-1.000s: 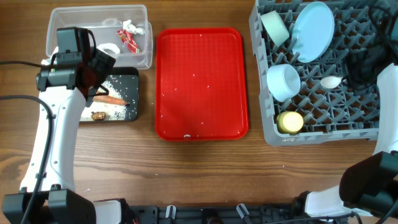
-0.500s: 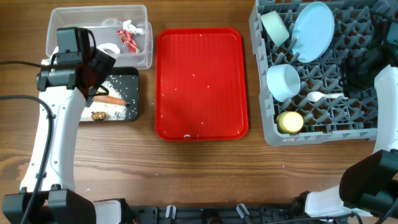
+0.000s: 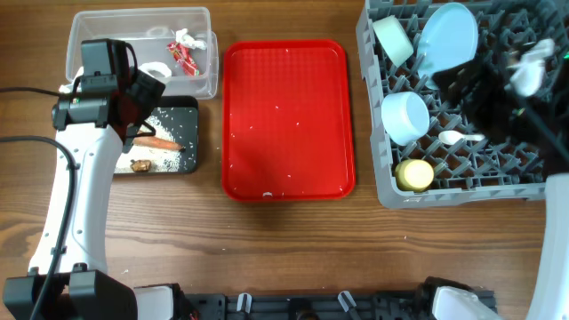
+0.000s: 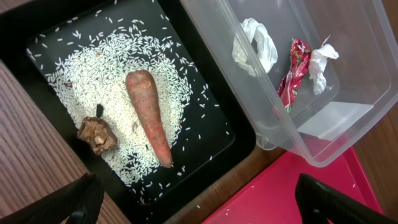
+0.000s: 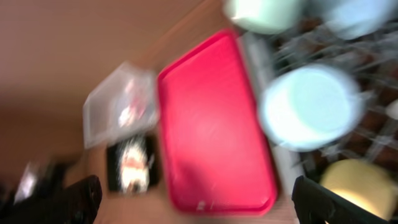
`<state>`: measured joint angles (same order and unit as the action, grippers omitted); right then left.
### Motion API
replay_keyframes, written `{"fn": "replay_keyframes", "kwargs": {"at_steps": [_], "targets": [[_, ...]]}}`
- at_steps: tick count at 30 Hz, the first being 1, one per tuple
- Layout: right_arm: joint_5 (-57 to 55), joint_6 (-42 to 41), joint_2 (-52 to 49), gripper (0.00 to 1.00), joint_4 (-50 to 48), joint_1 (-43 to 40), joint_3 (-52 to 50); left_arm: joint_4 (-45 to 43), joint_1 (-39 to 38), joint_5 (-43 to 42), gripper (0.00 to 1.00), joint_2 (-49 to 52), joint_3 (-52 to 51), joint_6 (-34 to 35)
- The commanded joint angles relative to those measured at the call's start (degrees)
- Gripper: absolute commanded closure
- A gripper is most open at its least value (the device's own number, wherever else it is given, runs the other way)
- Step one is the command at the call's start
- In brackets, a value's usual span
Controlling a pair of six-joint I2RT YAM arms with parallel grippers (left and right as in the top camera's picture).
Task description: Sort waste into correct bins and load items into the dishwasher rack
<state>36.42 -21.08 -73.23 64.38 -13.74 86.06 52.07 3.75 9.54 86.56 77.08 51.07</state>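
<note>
wooden table seen from above: we judge the job almost finished.
at three o'clock the rack holds the plate, two bowls, the yellow cup and the spoon, which lies flat among the pegs. at ten o'clock the clear tub holds the wrapper and white scrap. just below it the black tray carries the carrot, rice and brown bit. what is left, we think, is only a few white specks on the red tray in the middle. our left gripper hangs spread wide and empty over the black tray. our right gripper, blurred, is also spread wide with nothing between its fingers.
</note>
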Motion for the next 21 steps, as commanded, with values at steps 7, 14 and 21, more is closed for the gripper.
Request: {"fn": "replay_keyframes", "kwargs": {"at_steps": [7,14,21], "targets": [[6.7,-20.4,1.3,0.00,1.9,3.8,0.3,0.0,-0.2,-0.3,0.00,-0.2,-0.2,-1.2],[5.4,-13.4,1.4,0.00,2.8,3.8,0.3,0.0,-0.2,-0.3,0.00,-0.2,-0.2,-1.2],[-11.7,9.4,3.3,0.00,1.0,4.6,-2.2,0.0,-0.2,-0.3,0.00,-0.2,-0.2,-1.2]]}}
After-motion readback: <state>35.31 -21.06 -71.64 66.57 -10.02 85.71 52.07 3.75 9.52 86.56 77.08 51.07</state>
